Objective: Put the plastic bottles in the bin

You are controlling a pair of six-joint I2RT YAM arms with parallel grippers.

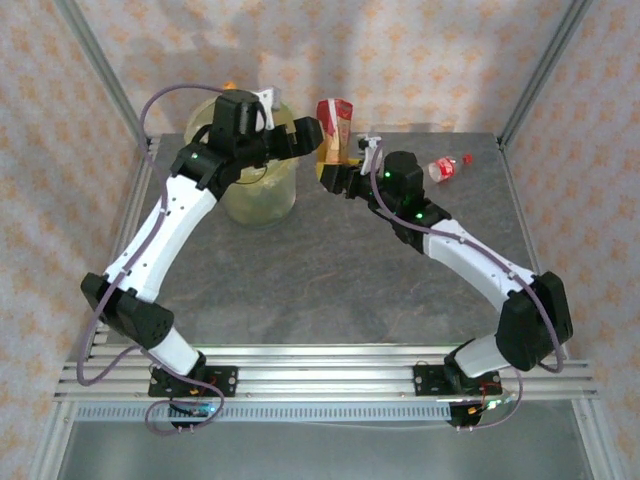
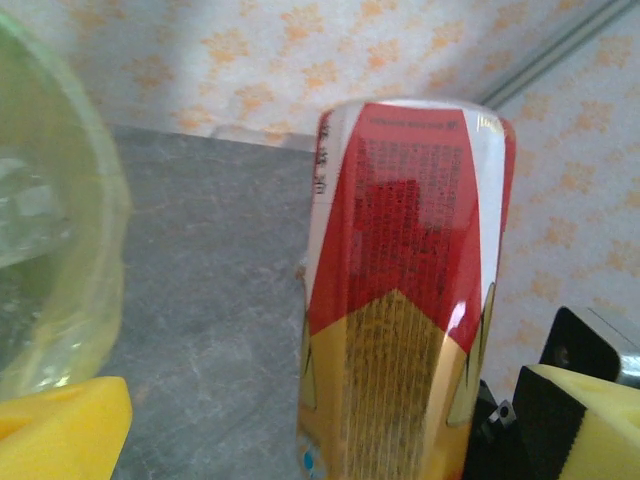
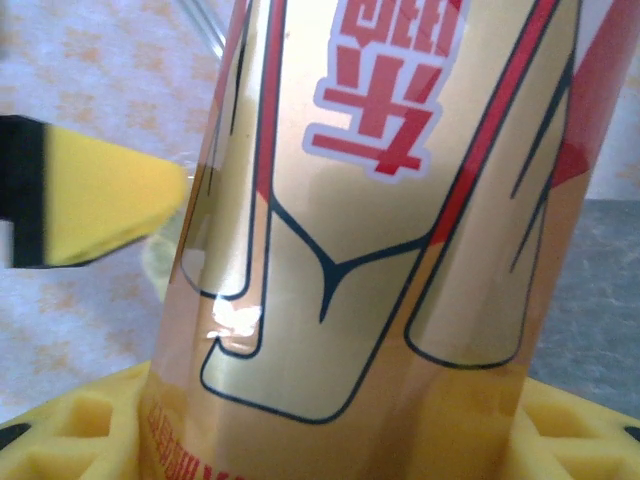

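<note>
We note right fingers (image 3: pixel 80 435) clenched on red-and-gold labelled plastic bottle (image 1: pixel 335 125), upright beside bag-lined round bin (image 1: pixel 262 200), near tabletop (image 1: pixel 330 270) far edge. Left fingers (image 2: pixel 60 430) released, flanking bottle. Risk: right lets go before left clamps, and bottle drops outside bin.

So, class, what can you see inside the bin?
Through the translucent yellow-green liner of the bin, pale clear shapes show, possibly bottles; I cannot count them. From above, the left arm covers most of the opening.
</note>
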